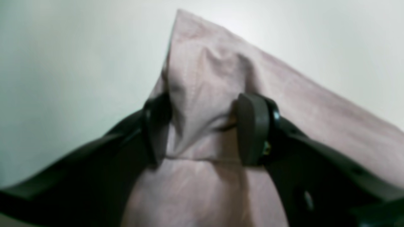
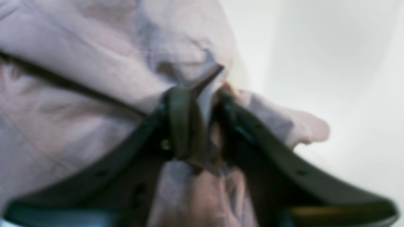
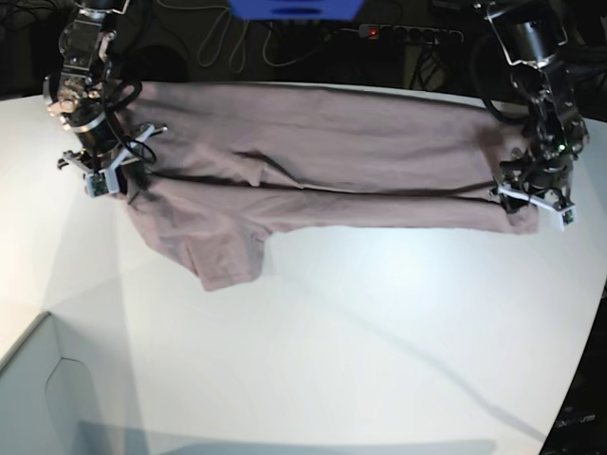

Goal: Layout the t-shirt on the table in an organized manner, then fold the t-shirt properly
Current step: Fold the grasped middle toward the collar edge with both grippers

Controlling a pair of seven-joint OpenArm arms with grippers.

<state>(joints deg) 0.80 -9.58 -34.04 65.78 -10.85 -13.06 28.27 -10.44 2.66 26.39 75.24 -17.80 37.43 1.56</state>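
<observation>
The dusty mauve t-shirt lies stretched sideways across the far part of the white table, with a long fold crease through its middle and one sleeve pointing toward the near side. My left gripper is at the shirt's right end; in the left wrist view this gripper is opening around a bunched corner of the shirt. My right gripper is at the shirt's left end; in the right wrist view it is opening around a fold of the shirt.
A pale grey box corner sits at the near left. A blue object, cables and a power strip lie beyond the table's far edge. The table edge curves down the right side.
</observation>
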